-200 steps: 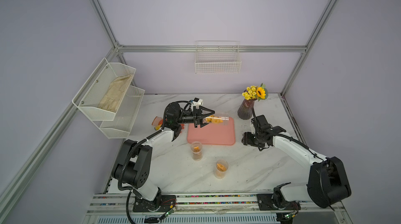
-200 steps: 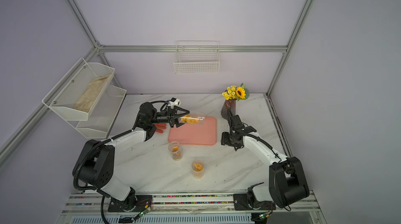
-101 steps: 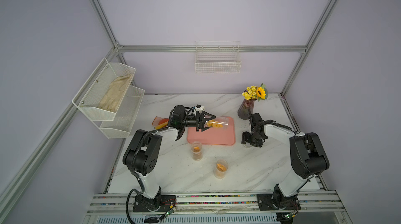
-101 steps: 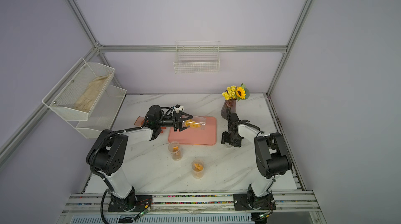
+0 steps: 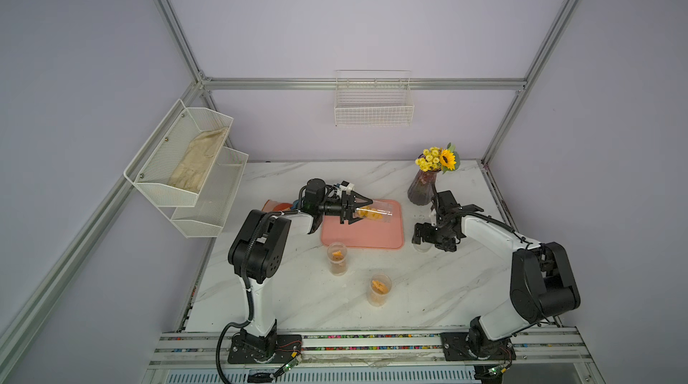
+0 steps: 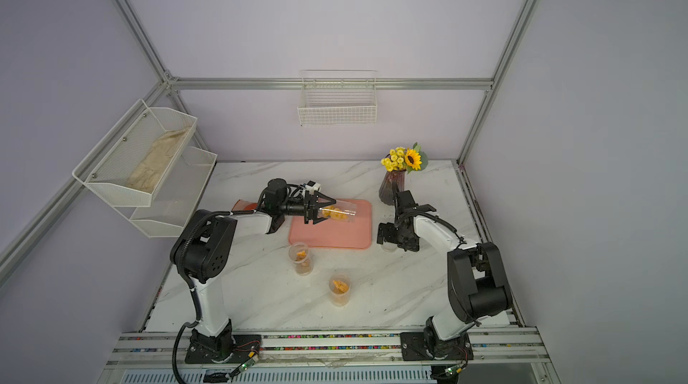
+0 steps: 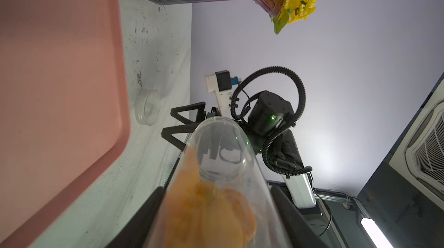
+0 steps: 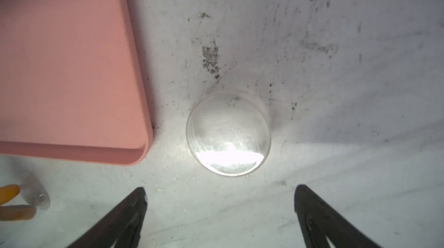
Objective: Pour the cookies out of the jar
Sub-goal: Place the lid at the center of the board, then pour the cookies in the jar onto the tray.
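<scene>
My left gripper [image 5: 359, 212] [image 6: 324, 211] [image 7: 216, 188] is shut on a clear jar [image 5: 374, 212] [image 6: 337, 212] [image 7: 223, 162]. The jar lies almost level above the pink tray [image 5: 372, 239] [image 6: 335, 239] [image 7: 60, 66], its open mouth toward the right arm. The orange-yellow cookies [image 5: 368, 212] [image 6: 332, 212] [image 7: 209, 210] are still inside it. The jar's clear lid [image 8: 228, 133] [image 7: 147, 111] [image 5: 421, 248] lies flat on the marble just right of the tray [image 8: 60, 54]. Above the lid my right gripper [image 8: 219, 188] [image 5: 422, 239] [image 6: 387, 239] stands wide open and holds nothing.
Two more clear jars with cookies stand upright in front of the tray [image 5: 337, 258] [image 5: 379, 290]. A dark vase of yellow flowers [image 5: 422, 188] stands behind the right gripper. An orange object [image 5: 275, 205] lies behind the left arm. Wire racks hang on the left wall.
My right gripper has opened wide, and the lid now lies free on the table below it. The left arm has come down, keeping the jar over the tray.
</scene>
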`<action>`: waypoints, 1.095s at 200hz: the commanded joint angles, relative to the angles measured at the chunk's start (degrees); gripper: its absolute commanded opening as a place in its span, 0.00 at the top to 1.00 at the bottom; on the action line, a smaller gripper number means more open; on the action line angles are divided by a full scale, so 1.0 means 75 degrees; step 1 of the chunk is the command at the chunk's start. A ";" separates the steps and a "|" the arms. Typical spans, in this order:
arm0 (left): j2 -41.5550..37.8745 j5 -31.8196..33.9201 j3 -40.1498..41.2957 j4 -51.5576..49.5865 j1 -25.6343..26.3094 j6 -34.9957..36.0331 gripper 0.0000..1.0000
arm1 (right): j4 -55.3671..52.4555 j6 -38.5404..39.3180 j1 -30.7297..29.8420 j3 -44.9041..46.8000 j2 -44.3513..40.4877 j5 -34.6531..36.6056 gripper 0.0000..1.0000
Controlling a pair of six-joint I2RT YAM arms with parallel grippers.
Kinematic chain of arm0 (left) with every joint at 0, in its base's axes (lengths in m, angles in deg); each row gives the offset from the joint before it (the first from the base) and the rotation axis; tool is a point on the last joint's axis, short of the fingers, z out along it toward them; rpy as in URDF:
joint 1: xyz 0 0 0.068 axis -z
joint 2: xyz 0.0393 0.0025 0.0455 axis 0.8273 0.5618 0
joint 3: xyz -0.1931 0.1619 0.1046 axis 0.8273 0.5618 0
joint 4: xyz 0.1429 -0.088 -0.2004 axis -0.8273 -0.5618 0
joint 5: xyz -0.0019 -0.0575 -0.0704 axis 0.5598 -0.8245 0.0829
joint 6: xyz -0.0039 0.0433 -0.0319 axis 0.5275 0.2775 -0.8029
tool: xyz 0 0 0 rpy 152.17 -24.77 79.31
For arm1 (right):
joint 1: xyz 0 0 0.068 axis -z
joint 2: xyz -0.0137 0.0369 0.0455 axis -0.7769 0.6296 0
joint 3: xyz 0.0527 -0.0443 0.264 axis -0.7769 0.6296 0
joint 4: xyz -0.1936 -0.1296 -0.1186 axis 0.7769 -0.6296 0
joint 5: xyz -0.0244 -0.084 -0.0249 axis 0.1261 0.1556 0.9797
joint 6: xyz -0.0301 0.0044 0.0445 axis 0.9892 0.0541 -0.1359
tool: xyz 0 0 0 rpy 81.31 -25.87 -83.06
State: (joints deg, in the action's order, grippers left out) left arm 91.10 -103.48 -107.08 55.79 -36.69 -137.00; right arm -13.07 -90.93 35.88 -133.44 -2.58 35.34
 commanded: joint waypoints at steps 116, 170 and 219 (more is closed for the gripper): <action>0.1386 0.0270 -0.2427 -0.3683 -0.0039 0.3076 0.44 | -0.1086 -0.0208 0.0024 0.0198 -0.1683 -0.0039 0.03; 0.1623 0.0613 -0.3106 -0.5400 -0.0131 0.4132 0.44 | -0.1119 -0.0143 0.0027 0.0113 -0.1687 -0.0004 0.03; 0.1457 0.1193 -0.3389 -0.6075 -0.0149 0.4439 0.44 | -0.1037 -0.0144 0.0022 0.0201 -0.1795 -0.0045 0.03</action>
State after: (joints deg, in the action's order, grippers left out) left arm 103.65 -96.42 -126.62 13.83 -37.43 -107.05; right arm -19.73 -91.63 35.88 -132.21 -14.45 34.82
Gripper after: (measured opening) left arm 0.612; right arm 0.974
